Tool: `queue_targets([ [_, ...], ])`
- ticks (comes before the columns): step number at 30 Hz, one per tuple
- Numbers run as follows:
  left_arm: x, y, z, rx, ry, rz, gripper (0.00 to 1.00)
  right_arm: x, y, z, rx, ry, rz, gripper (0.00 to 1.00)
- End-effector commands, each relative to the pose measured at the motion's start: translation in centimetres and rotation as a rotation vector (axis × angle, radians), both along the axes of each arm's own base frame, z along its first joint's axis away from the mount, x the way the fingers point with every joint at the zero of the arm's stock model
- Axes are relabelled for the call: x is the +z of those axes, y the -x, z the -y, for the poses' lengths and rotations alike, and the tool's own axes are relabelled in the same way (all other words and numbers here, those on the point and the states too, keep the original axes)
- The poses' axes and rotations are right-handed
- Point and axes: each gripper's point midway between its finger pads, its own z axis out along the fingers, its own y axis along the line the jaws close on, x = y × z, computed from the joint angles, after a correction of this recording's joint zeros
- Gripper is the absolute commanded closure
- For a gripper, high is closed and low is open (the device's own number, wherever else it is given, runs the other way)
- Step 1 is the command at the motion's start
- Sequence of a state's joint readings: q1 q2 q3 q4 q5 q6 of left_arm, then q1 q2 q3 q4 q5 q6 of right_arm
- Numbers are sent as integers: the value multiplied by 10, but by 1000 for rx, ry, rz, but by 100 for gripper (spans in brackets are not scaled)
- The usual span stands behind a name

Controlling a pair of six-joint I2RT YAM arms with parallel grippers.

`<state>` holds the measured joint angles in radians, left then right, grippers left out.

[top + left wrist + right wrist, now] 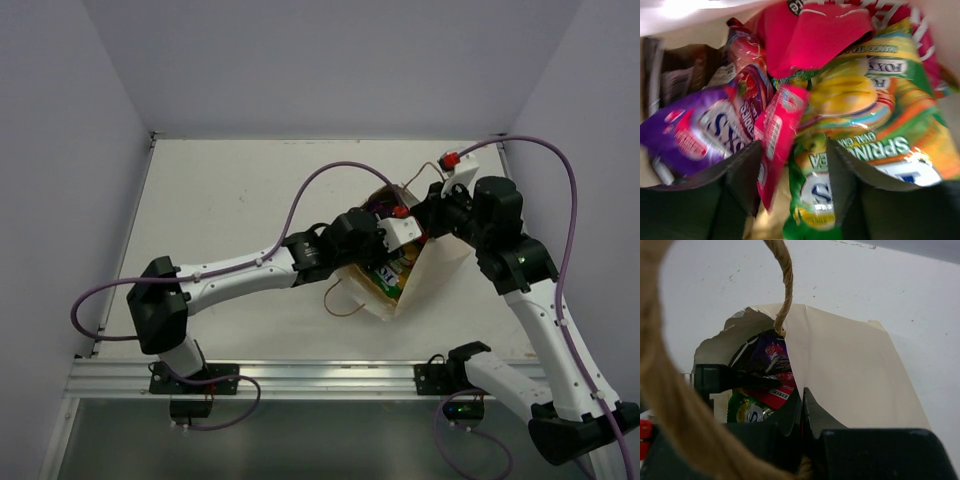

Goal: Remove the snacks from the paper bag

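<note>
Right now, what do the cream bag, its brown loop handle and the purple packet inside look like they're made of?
The cream carrier bag: matte paper, probably; it creases stiffly. The brown loop handle: twisted fibre cord, jute-like, with visible strands. The purple snack packet: glossy plastic film, likely; it shines and crinkles.

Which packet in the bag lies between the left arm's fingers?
The narrow pink packet, edge-on in the gap between the fingers. The purple packet lies off to one side of them, and the green-yellow packet lies mostly past the other.
</note>
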<state>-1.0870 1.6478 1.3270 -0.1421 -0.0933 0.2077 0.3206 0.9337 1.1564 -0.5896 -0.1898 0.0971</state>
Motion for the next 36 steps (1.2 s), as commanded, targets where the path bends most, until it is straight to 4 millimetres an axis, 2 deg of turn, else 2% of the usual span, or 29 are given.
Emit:
queue_targets([
  [1,25,-17,15,-1,27,105,44,38,1,-12,47,-81,123,99],
  [2,24,-18,16,1,20,110,50,38,1,-12,48,-80,123,99],
  [3,21,-20,17,6,12,108,66,37,2,-11,44,-79,124,99],
  [4,26,-21,18,12,18,114,77,38,2,-10,40,-77,128,99],
  [5,29,-22,17,17,22,113,98,37,2,-8,34,-75,129,99],
  [8,56,-20,8,57,83,114,100,36,2,-4,8,-65,133,99],
  [9,75,-18,-1,75,119,122,100,35,2,-1,-6,-59,136,99],
  [11,99,-17,-14,141,175,110,100,35,3,2,-19,-53,131,99],
  [12,117,-14,-28,169,204,111,100,35,3,3,-25,-52,132,99],
  [14,135,-14,-48,268,268,90,100,36,3,7,-47,-45,136,99],
  [15,151,-11,-65,319,326,74,100,37,3,9,-55,-43,140,99],
  [17,161,-11,-89,401,373,58,100,35,3,13,-68,-28,140,99],
  [18,167,-10,-110,432,402,50,100,35,3,14,-72,-25,140,99],
  [20,173,-8,-131,486,465,20,100,32,3,17,-87,-15,134,99],
  [21,173,-10,-155,533,489,21,100,31,2,18,-94,-13,131,99],
  [23,170,-16,-181,610,528,2,100,29,1,19,-107,-13,129,99],
  [24,173,-26,-208,685,559,10,100,28,1,19,-107,-12,127,99],
  [25,155,-33,-219,726,533,6,100,29,1,19,-106,-17,129,99],
  [27,146,-50,-246,814,537,38,100,28,2,16,-93,-23,123,99],
  [28,126,-57,-252,837,505,27,100,28,2,15,-89,-24,119,99],
  [29,115,-67,-255,854,496,21,100,29,3,15,-85,-27,119,99],
  [30,106,-81,-271,908,500,9,100,29,3,15,-84,-27,118,99],
  [31,90,-87,-271,898,486,-25,100,29,4,15,-84,-26,115,99],
  [32,77,-104,-280,935,487,-36,100,28,4,15,-83,-24,114,99],
  [36,41,-135,-276,934,475,-97,100,27,6,15,-82,-28,121,99],
])
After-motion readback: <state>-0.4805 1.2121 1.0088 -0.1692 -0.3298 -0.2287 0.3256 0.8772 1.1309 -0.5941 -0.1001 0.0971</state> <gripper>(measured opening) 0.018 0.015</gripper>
